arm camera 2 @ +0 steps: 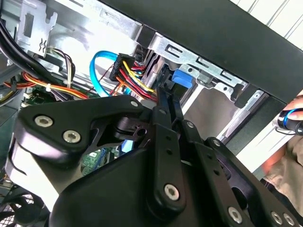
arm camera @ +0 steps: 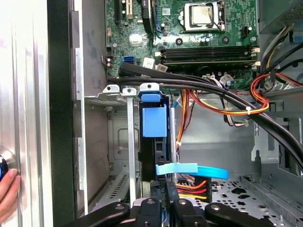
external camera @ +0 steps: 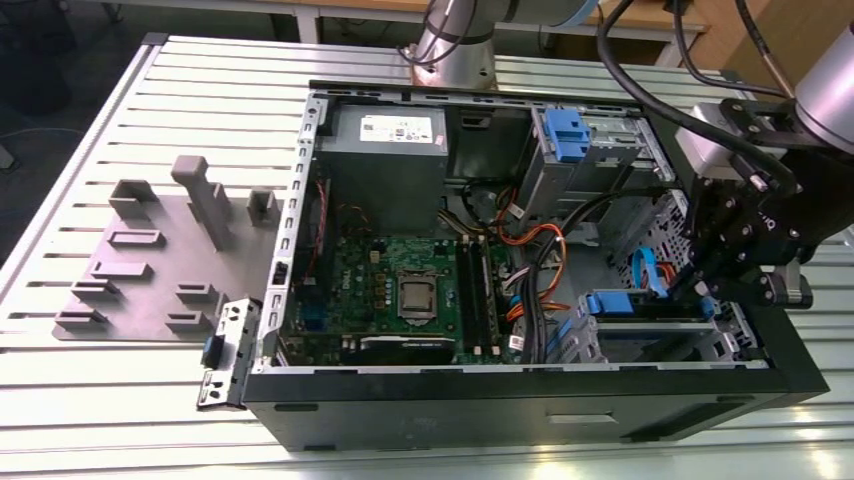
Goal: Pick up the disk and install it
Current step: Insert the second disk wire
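Note:
The disk (external camera: 627, 304) sits edge-on in the drive cage at the front corner of the open computer case (external camera: 534, 395), on the exterior view's right. Its blue carrier end (arm camera: 154, 121) faces up out of the slot, between metal cage rails. My gripper (external camera: 697, 285) hangs over that corner. In the second wrist view its black fingers (arm camera 2: 163, 118) run side by side, shut, down to the blue carrier end (arm camera 2: 182, 78). Whether the tips touch the carrier I cannot tell. A blue cable (arm camera: 189, 169) and an orange-red cable bundle (arm camera 2: 130, 71) lie close beside the fingers.
The case holds a motherboard (external camera: 400, 290), a grey power supply (external camera: 387, 135) and a second blue piece in the upper bay (external camera: 567, 130). A grey fixture plate (external camera: 147, 260) lies on the slatted table. A person's hand (arm camera 2: 289, 142) is just outside the case wall.

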{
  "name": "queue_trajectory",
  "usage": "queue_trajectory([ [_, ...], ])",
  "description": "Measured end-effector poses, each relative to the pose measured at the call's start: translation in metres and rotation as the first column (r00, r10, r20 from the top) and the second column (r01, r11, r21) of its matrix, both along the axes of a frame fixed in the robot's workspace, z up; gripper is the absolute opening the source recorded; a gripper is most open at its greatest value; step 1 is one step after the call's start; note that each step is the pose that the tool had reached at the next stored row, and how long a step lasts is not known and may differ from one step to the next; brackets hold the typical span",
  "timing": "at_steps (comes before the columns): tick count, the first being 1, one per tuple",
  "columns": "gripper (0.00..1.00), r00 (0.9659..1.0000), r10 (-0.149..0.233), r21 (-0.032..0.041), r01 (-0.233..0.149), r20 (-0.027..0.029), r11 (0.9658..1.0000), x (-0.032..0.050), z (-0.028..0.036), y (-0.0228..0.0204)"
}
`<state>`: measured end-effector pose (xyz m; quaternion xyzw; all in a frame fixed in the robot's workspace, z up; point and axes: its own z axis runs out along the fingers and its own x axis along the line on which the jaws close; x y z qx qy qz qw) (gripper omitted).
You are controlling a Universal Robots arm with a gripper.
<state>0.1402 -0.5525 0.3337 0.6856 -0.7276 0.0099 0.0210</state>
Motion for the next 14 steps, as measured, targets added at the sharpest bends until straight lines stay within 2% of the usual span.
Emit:
queue_trajectory([
  [3,0.16,1.0,0.0,-0.0011,0.0,0.0,1.0,0.0,0.0033,0.0],
  [8,0.16,1.0,0.0,0.0024,0.0,0.0001,1.0,0.0,0.0033,0.0],
  [11,0.16,1.0,0.0,0.0107,0.0,0.0,0.9999,0.0,0.0033,-0.0002],
  [13,0.16,1.0,0.0,0.0196,0.0,0.0,0.9998,0.0,0.0033,-0.0005],
  [14,0.16,1.0,0.0,0.0213,0.0,0.0,0.9998,0.0,0.0033,-0.0009],
])
